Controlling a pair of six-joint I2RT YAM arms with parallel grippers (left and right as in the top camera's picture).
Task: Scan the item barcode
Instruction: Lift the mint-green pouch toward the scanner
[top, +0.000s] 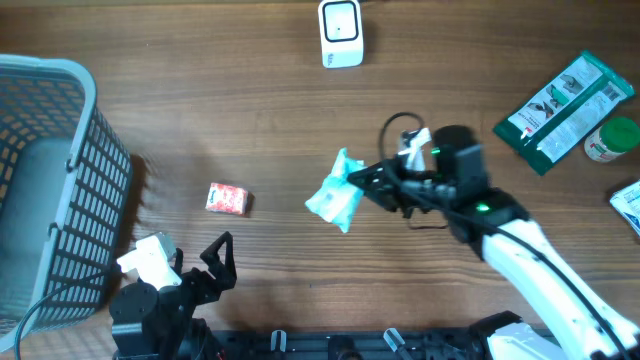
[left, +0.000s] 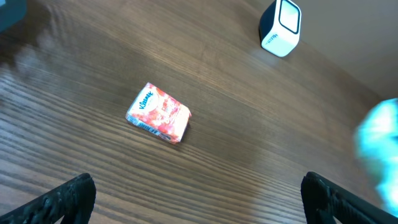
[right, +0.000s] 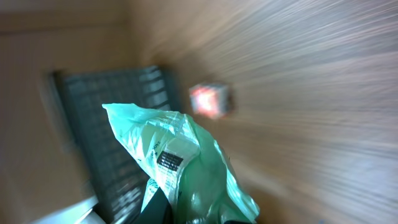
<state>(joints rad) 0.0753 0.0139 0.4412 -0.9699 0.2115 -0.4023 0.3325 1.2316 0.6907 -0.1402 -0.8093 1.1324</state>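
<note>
Because the barcode must reach the scanner (top: 341, 32), the right gripper (top: 365, 184) is clamped on one edge of the pouch (top: 336, 197), which leaves the printed label (right: 170, 159) uncovered. The pouch sits mid-table (top: 250, 110), apparently lifted, well apart from the scanner at the far edge. The label faces the wrist camera, so a turn toward the scanner is probably required. The left gripper (top: 214, 256) stands fully open and empty beside the basket (top: 60, 150), apart from the tissue pack (top: 227, 199).
</note>
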